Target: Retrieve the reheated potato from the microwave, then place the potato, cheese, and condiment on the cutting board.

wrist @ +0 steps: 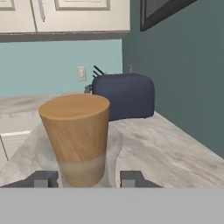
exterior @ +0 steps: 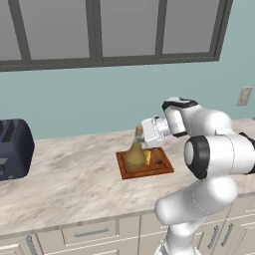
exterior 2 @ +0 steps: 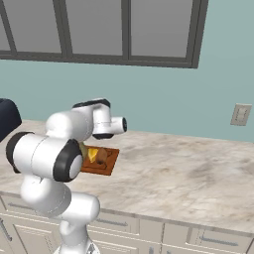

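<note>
Pincer (wrist: 83, 178) clenched on condiment (exterior: 134, 153) bottle neck | cutting board (exterior: 163, 168) on marble counter (exterior: 69, 174) | teal wall (exterior: 99, 99)

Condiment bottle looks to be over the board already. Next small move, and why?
Probably open the gripper and release. It's shut on the condiment bottle at its neck, and the bottle stands upright with its base on the cutting board, beside the cheese and potato. Then retreat straight up to avoid tipping it.
</note>
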